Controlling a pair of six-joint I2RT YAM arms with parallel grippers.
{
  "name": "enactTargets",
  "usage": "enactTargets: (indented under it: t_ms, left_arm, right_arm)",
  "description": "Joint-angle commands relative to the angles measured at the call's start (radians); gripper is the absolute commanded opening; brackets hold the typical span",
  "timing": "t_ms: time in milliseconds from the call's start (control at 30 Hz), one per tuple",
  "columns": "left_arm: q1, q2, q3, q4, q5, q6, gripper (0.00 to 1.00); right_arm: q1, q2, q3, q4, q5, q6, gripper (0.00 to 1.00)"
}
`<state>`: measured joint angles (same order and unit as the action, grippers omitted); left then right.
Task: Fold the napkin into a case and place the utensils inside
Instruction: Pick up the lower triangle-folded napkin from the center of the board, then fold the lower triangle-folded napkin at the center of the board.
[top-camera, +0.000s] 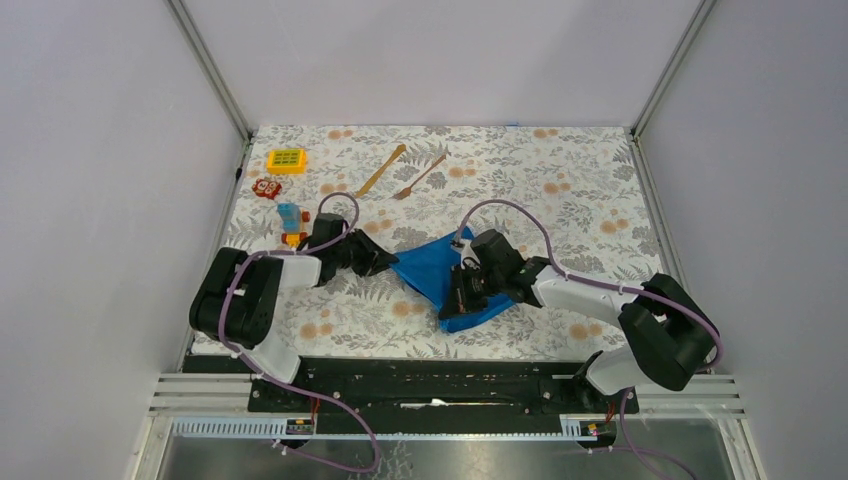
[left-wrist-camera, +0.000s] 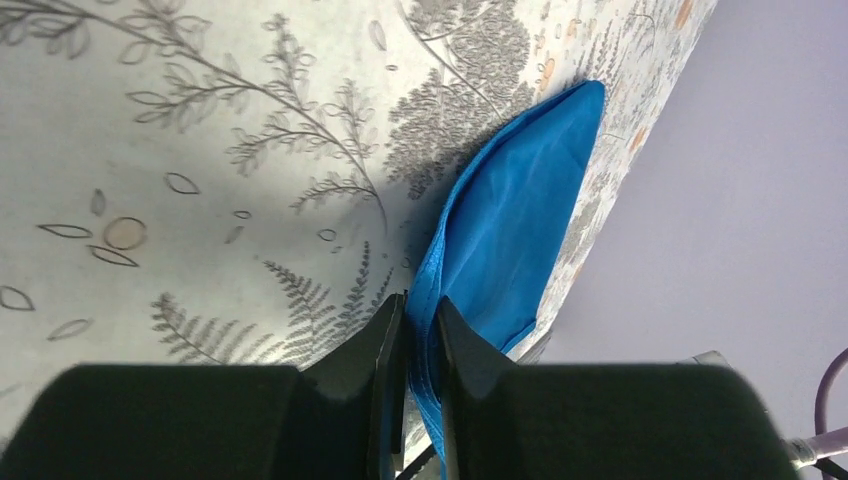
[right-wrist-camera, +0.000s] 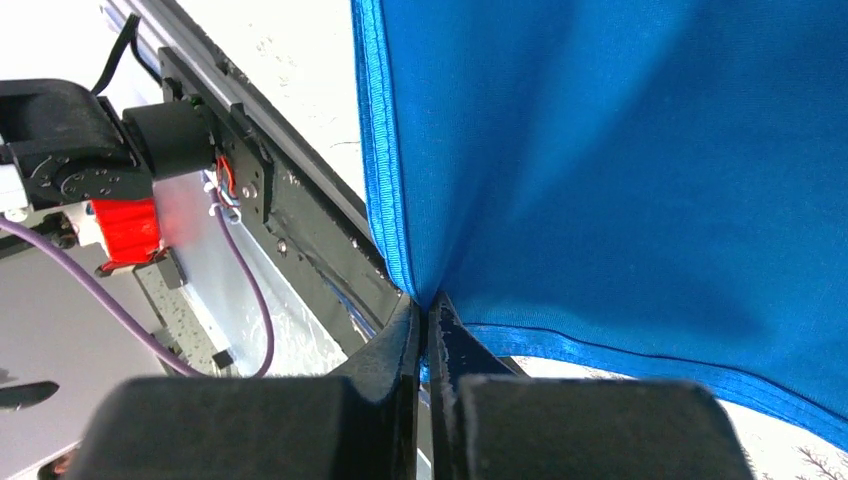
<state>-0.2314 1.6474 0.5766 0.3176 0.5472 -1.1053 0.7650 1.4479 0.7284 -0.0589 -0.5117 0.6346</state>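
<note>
The royal-blue napkin (top-camera: 437, 268) lies crumpled at the middle of the table, partly lifted between both arms. My left gripper (top-camera: 388, 262) is at its left corner; in the left wrist view the gripper (left-wrist-camera: 420, 315) is shut on the napkin's (left-wrist-camera: 520, 220) hemmed edge. My right gripper (top-camera: 462, 296) is at the near corner; in the right wrist view the gripper (right-wrist-camera: 425, 310) is shut on the napkin's (right-wrist-camera: 620, 160) corner, and the cloth hangs stretched above it. The two wooden utensils, a flat stick (top-camera: 381, 170) and a fork (top-camera: 419, 177), lie side by side at the back, apart from the cloth.
A yellow toy (top-camera: 286, 160), a red toy (top-camera: 266, 188) and a blue-orange toy (top-camera: 289, 222) sit at the back left, close to the left arm. The floral table cover (top-camera: 560, 190) is bordered by grey walls; a black rail (top-camera: 430, 380) runs along the near edge.
</note>
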Motion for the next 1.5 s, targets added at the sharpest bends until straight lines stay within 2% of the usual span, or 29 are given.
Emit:
enactTargets:
  t_ms: [0,267,433,633,767,867,933,1100,1267,1467]
  left_arm:
    - [-0.018,-0.095,0.089,-0.149,-0.102,0.104,0.15]
    - [-0.115,-0.123,0.283,-0.442,-0.31,0.176,0.07]
    - [-0.218,-0.062,0.422,-0.593,-0.491,0.197,0.05]
    - [-0.29,0.038,0.564,-0.721,-0.613,0.197,0.02]
    - [-0.318,0.099,0.621,-0.741,-0.627,0.174,0.02]
    - [-0.331,0.13,0.659,-0.744,-0.634,0.163,0.03]
    - [-0.339,0.139,0.686,-0.748,-0.647,0.159,0.07]
    - [-0.347,0.192,0.741,-0.753,-0.626,0.155,0.16]
    - [-0.347,0.232,0.774,-0.752,-0.611,0.155,0.17]
    - [-0.347,0.265,0.816,-0.751,-0.609,0.159,0.19]
  right_arm:
    - [-0.006,-0.01,-0.028,0.114,-0.11,0.005,0.0]
    - [-0.022,0.003,-0.15,0.351,-0.262,0.104,0.0]
    - [-0.049,0.047,-0.243,0.481,-0.307,0.15,0.0]
    - [-0.085,0.109,-0.333,0.649,-0.375,0.214,0.0]
    - [-0.127,0.099,-0.351,0.626,-0.365,0.194,0.0]
    - [-0.15,0.074,-0.334,0.537,-0.345,0.135,0.0]
    - [-0.156,0.052,-0.314,0.443,-0.321,0.077,0.0]
    - [-0.175,0.049,-0.293,0.357,-0.301,0.015,0.0]
    - [-0.203,0.061,-0.287,0.326,-0.295,-0.022,0.0]
    - [-0.228,0.047,-0.232,0.169,-0.217,-0.12,0.0]
